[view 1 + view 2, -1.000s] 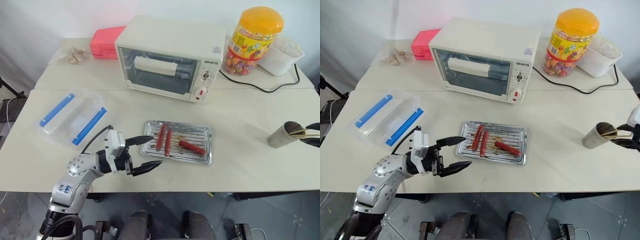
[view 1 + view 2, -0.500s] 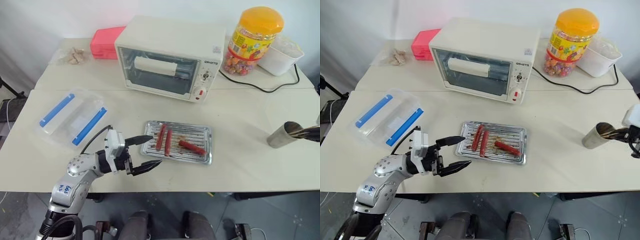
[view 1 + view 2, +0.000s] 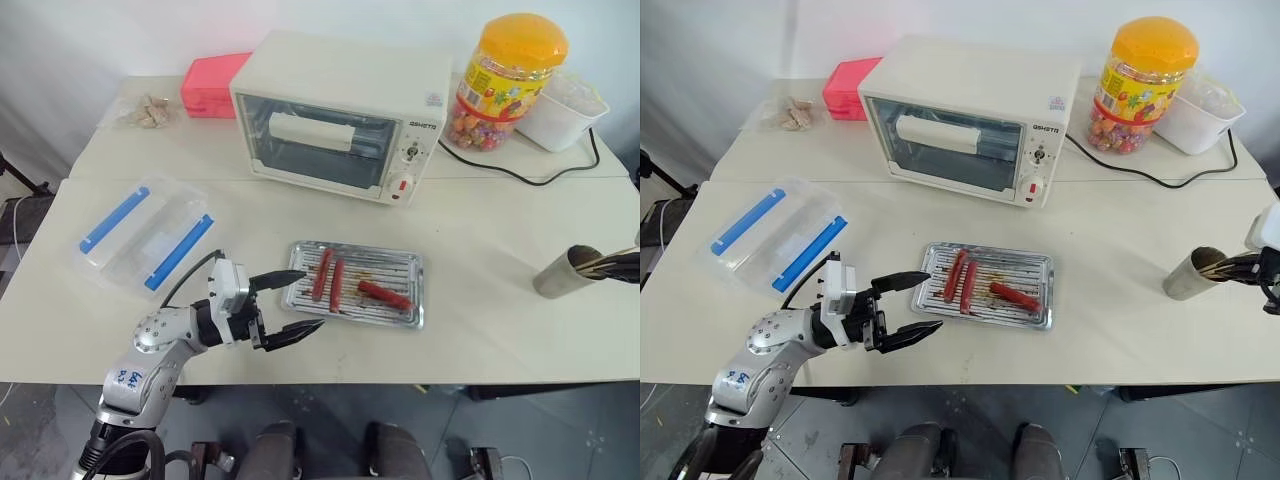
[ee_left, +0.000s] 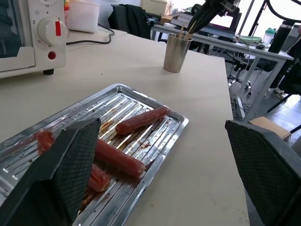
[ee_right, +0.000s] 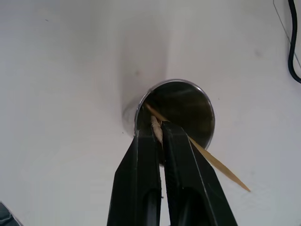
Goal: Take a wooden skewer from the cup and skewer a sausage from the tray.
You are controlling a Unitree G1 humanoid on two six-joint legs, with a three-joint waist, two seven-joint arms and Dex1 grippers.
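- The right end effector (image 5: pixel 157 134) is seen pinched tight on a wooden skewer (image 5: pixel 154 126) at the mouth of the cup (image 3: pixel 1188 273), at 3 o'clock from the tray (image 3: pixel 405 297).
- The left end effector (image 3: pixel 300 301) is held wide apart at 9 o'clock from the tray.
- The sausage (image 3: pixel 384 293) is seen lying in the tray on the tabletop (image 3: pixel 480 240).

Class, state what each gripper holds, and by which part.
Right gripper pinches a wooden skewer by its top end, above the cup. Left gripper holds nothing.

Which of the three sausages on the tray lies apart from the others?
The deep-red sausage, lying slantwise at the tray's right end; the two slimmer orange-red sausages sit side by side at the end near the open left hand.
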